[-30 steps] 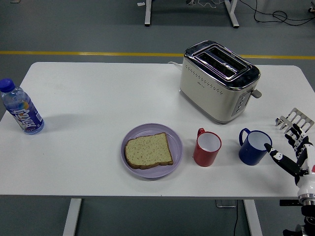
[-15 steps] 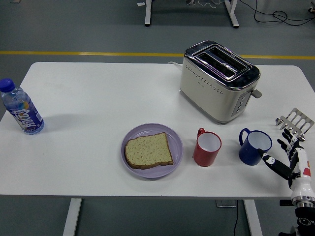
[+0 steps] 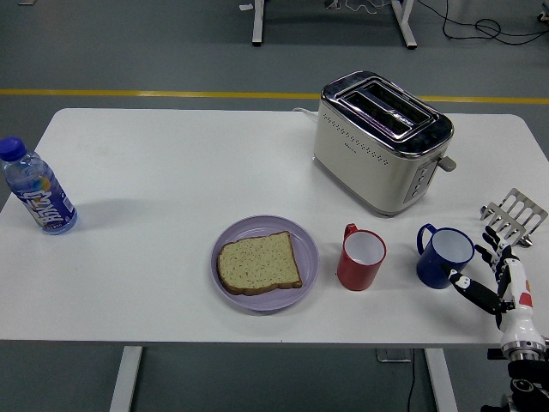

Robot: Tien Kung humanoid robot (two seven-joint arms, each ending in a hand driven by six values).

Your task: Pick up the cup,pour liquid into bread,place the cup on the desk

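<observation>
A cream toaster (image 3: 380,142) with a chrome top stands on a white table (image 3: 171,180). In front of it sit a red cup (image 3: 360,258) and a blue cup (image 3: 444,256), both white inside. Left of the toaster are tan bread (image 3: 258,263) on a lilac plate (image 3: 305,243) and a blue-capped bottle (image 3: 37,188).

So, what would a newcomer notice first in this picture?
Probably the shiny toaster at the back right of the white table. Then the bread on a purple plate near the front, with a red cup and a blue cup to its right, the right hand beside the blue one.
</observation>
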